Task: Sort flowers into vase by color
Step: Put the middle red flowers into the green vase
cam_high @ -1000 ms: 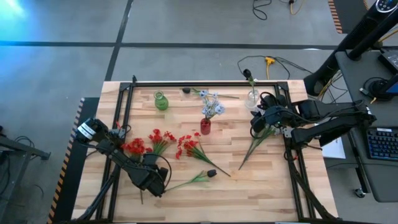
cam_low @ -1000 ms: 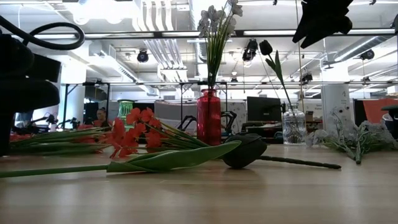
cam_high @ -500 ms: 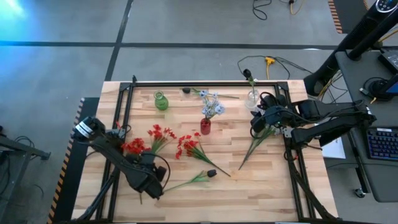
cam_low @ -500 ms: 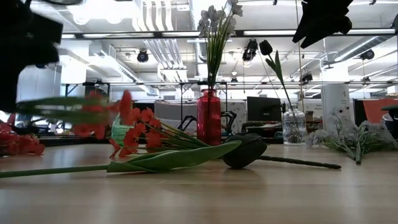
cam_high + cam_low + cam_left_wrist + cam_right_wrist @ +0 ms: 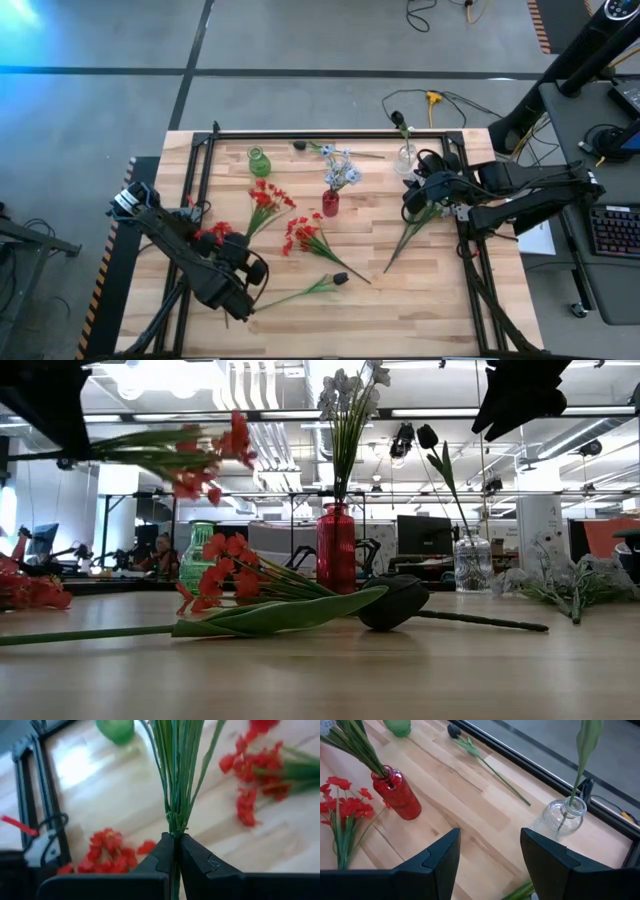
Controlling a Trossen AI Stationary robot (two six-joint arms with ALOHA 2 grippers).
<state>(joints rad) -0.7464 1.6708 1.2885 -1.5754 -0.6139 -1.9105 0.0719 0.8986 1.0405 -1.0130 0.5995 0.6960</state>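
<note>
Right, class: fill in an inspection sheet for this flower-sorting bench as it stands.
Surface: wooden table, black frame.
Job's things: red vase holds pale blue flowers; clear vase holds a dark bud; green vase empty; red bunch, dark-bud stem and pale stems lie loose.
Clutter: nothing seen.
Grippers: left gripper shut on red flower bunch, lifted; right gripper open, above the table near the clear vase.
Cables: cables on floor.
Surroundings: desk with keyboard.
</note>
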